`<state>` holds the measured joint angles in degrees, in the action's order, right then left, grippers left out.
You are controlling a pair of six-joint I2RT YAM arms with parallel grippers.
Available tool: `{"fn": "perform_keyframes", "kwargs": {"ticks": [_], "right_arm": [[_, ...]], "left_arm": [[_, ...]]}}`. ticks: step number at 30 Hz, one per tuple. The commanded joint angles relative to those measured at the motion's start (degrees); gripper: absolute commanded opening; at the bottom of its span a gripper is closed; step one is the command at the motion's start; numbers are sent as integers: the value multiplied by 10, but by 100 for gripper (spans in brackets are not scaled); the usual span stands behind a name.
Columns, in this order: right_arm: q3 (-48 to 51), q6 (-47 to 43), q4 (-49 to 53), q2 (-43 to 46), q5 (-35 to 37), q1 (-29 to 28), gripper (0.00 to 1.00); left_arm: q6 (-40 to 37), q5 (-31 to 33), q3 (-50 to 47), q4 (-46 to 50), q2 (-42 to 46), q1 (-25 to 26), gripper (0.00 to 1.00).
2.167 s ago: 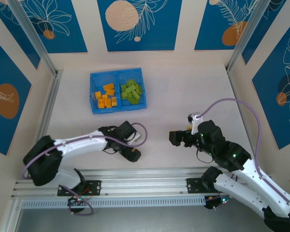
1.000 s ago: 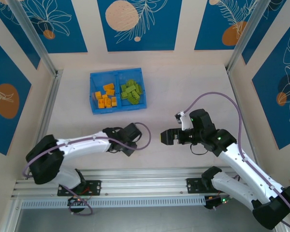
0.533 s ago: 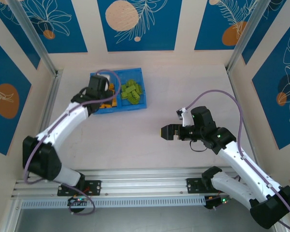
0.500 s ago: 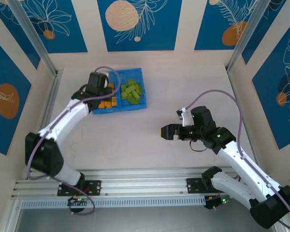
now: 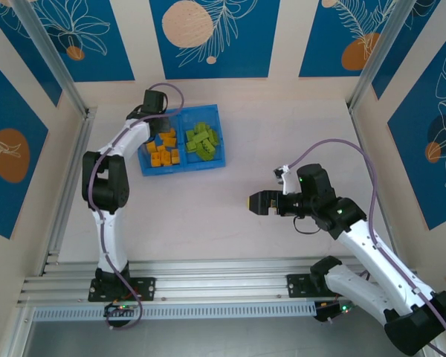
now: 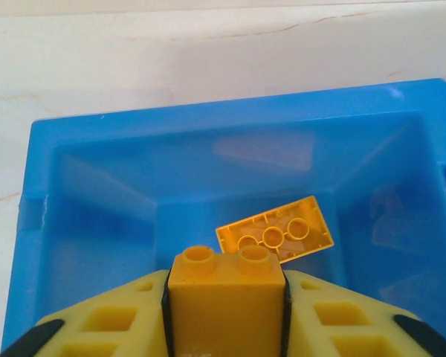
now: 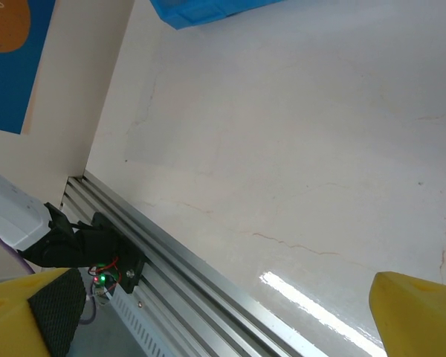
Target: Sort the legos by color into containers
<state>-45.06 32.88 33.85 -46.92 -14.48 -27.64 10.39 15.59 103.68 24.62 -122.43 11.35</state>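
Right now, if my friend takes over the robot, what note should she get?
Left gripper: shut on a small orange-yellow plastic brick, over the shallow blue plastic tray's left compartment.
Right gripper: open, empty, over the table.
Done: orange-yellow bricks in the left compartment, lime green bricks in the right.
To do: drop the held brick; I spot no loose ones elsewhere.

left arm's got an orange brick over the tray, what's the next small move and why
Probably open the left gripper: the held orange-yellow brick hangs over the blue compartment where a loose orange-yellow brick lies, so releasing should drop it with its colour.
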Motion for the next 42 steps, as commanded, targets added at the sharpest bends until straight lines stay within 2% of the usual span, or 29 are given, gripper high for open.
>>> {"fn": "perform_keyframes", "kwargs": {"ticks": [1,6,10,14,18,22,25,27,30,31,33,36,38,39,41,42], "right_arm": [[-4,13,12,11,-12,5,99],[-13,17,16,12,-5,6,100],[-18,25,21,26,55,7,100],[-10,35,32,54,239,16,100],[19,23,-2,61,404,38,100],[74,-30,-96,43,530,67,100],[126,-89,-200,19,600,91,100],[170,-122,-290,-5,626,108,99],[218,-139,-401,-64,572,162,99],[225,-139,-435,-94,555,178,100],[231,-142,-500,-154,527,200,99],[246,-181,-672,-252,479,212,100],[225,-230,-721,-301,449,208,100],[208,-250,-726,-328,454,204,100],[225,-268,-841,-391,423,212,100],[214,-266,-812,-385,420,210,100]], "left_arm": [[10,10,22,6,14,-7,49],[34,-18,-50,-32,92,-6,52],[85,-60,-207,-115,246,-3,52],[113,-78,-409,-188,451,24,53],[96,-26,-562,-178,630,68,55],[75,15,-694,-165,782,76,58],[49,46,-776,-190,847,76,65],[36,57,-817,-232,858,75,72],[-6,53,-866,-324,831,74,89],[0,67,-868,-331,820,71,98],[-21,67,-866,-361,801,64,100],[-87,66,-877,-441,766,56,100],[-118,67,-886,-494,724,40,100],[-128,58,-889,-523,698,27,100],[-131,16,-898,-584,641,-3,100],[-131,-7,-900,-621,608,-18,100]]}}
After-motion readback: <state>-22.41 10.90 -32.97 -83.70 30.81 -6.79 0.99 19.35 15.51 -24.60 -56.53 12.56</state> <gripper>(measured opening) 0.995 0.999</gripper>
